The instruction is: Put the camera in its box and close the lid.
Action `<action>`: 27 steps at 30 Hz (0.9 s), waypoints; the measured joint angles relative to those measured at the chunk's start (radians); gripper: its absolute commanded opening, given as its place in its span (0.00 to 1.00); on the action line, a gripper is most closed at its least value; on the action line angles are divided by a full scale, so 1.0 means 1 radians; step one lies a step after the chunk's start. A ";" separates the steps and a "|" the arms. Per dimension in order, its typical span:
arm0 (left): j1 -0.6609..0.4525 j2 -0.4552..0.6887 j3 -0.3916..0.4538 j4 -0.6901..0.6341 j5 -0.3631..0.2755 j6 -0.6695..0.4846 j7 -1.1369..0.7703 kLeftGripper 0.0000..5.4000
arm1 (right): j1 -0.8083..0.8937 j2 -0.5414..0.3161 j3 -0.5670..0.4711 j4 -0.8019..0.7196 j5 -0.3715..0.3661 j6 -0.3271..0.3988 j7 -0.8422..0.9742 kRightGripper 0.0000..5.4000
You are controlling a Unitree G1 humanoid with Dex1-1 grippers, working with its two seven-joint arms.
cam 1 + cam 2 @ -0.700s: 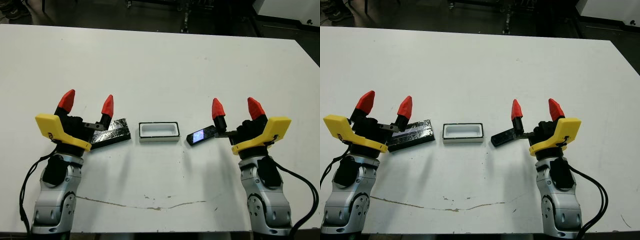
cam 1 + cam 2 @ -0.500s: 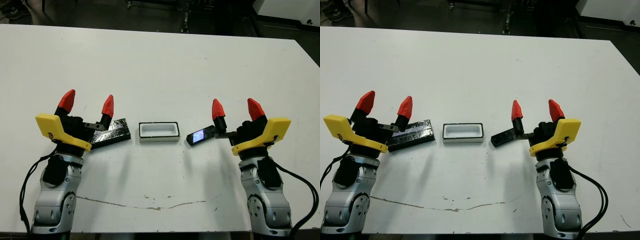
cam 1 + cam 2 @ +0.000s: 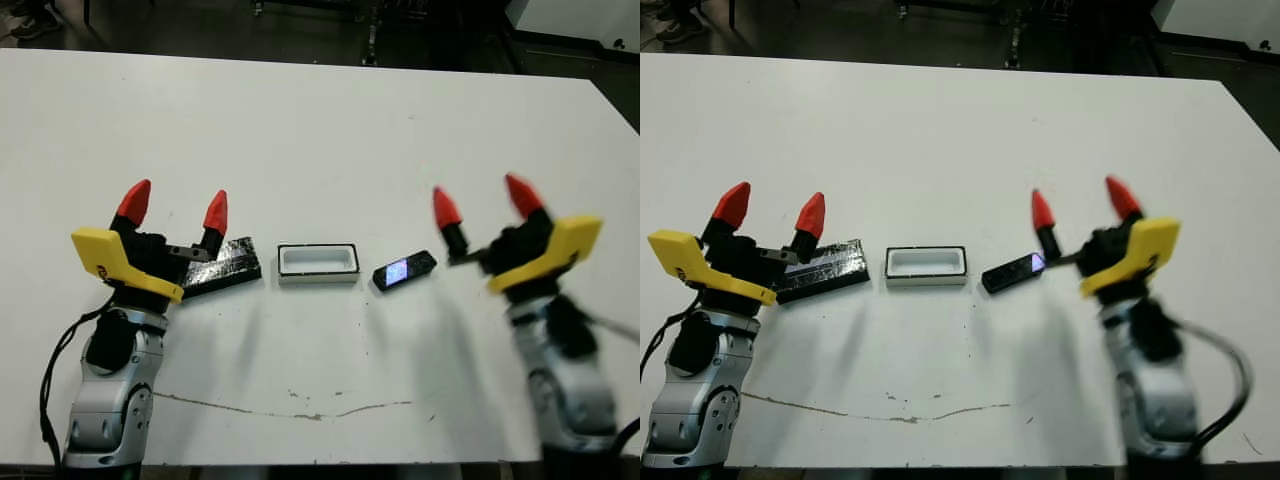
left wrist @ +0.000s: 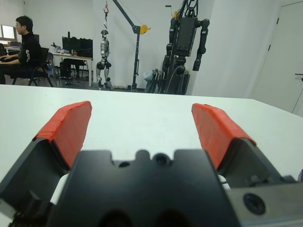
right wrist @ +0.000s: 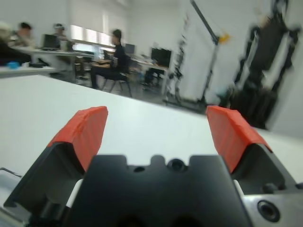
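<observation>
Black and glossy, the camera (image 3: 404, 271) lies flat on the bench (image 3: 320, 130) just inside the right pincer (image 3: 480, 205), beside the box (image 3: 318, 263). Both pincers gape empty; the left pincer (image 3: 174, 207) overhangs the lid (image 3: 222, 265). A low slab may skid from a shallow pinch.

You are looking at one camera (image 3: 404, 271), one box (image 3: 318, 263) and one lid (image 3: 222, 267) lying on one table (image 3: 320, 130). Two grippers are showing, left (image 3: 174, 207) and right (image 3: 481, 202), each carrying two red-tipped fingers.
</observation>
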 measured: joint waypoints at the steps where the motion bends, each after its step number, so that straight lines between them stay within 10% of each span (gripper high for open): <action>1: 0.001 -0.001 0.000 0.000 0.000 0.001 0.000 1.00 | -0.039 -0.046 -0.007 0.035 0.012 0.010 0.052 1.00; 11: -0.001 -0.001 0.000 -0.006 0.003 0.004 0.002 1.00 | -0.404 -0.363 0.088 0.408 -0.041 -0.003 0.550 1.00; 27: -0.005 0.001 0.006 -0.004 0.005 0.012 0.002 1.00 | -0.808 -0.419 0.472 0.555 -0.356 -0.090 0.999 1.00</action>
